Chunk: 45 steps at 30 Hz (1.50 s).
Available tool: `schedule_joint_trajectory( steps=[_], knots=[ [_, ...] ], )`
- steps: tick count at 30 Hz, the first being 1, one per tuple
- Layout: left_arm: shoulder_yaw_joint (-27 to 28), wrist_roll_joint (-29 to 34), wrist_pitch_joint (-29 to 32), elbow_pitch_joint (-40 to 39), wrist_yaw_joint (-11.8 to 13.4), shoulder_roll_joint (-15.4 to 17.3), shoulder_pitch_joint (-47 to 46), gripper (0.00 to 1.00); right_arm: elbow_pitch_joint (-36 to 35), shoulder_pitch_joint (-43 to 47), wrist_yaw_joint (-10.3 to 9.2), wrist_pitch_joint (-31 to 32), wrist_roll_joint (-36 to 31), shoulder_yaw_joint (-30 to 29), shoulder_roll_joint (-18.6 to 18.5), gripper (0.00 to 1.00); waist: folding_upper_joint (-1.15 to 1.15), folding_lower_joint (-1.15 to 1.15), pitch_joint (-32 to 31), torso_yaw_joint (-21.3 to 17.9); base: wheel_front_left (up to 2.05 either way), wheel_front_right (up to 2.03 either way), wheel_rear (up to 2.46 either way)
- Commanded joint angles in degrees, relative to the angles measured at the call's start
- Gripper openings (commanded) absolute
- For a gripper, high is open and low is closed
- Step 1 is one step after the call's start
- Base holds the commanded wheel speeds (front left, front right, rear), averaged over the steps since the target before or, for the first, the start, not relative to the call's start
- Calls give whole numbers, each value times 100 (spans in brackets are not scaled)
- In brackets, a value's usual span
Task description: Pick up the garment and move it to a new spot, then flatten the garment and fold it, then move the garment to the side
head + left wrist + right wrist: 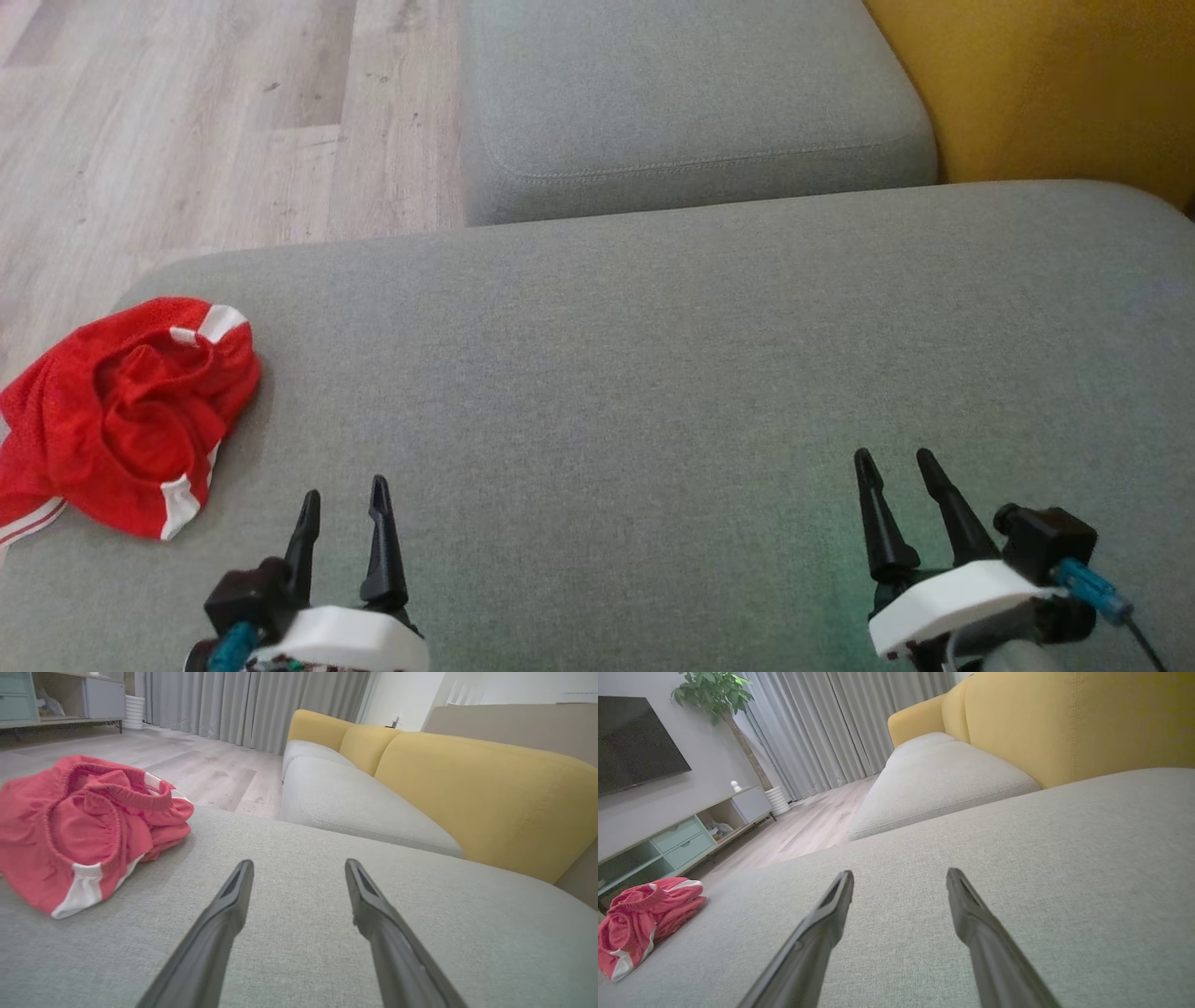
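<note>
The jersey with white sleeves and a "3" is out of view. My left gripper [344, 488] hovers open over the grey cushion [653, 373] near its front left, with nothing between its fingers; the left wrist view shows this gripper [299, 863] with its fingers spread above bare fabric. At the front right my right gripper [894, 455] is also open and empty, and the right wrist view shows it [900, 872] the same way.
A crumpled red mesh cloth bundle [131, 411] with white stripes and an elastic band lies at the cushion's left edge [88, 826] [640, 924], left of my left gripper. Beyond are a second grey seat cushion [691, 93], a yellow backrest [1055, 84] and wooden floor [187, 121].
</note>
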Motion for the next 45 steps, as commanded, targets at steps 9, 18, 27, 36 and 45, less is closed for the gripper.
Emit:
schedule_joint_trajectory(
  steps=[9, 18, 27, 36, 45],
  knots=[
    [98, 709, -211, 35, 153, 4, -348, 100, -141, -327, 65, -221, -734, 98, 14, 100, 0, 0, -42, -23, 0, 0, 0],
    [134, 1297, -355, 98, 250, -3, -362, 100, 112, -334, 72, -361, -1377, -111, 74, 100, 0, 0, -100, -32, 0, 0, 0],
    [168, 1819, -478, 257, 208, -6, -391, 100, 152, -363, 78, -481, -1958, -106, 97, 100, 0, 0, -128, -25, 0, 0, 0],
    [182, 1795, -478, 298, 151, -8, -427, 100, 175, -355, 78, -481, -2036, -34, 104, 100, 0, 0, -108, 10, 0, 0, 0],
    [172, 1800, -478, 230, 185, -9, -525, 100, 242, -369, 78, -481, -1913, -154, 51, 100, 0, 0, -44, 358, 0, 0, 0]
  ],
)
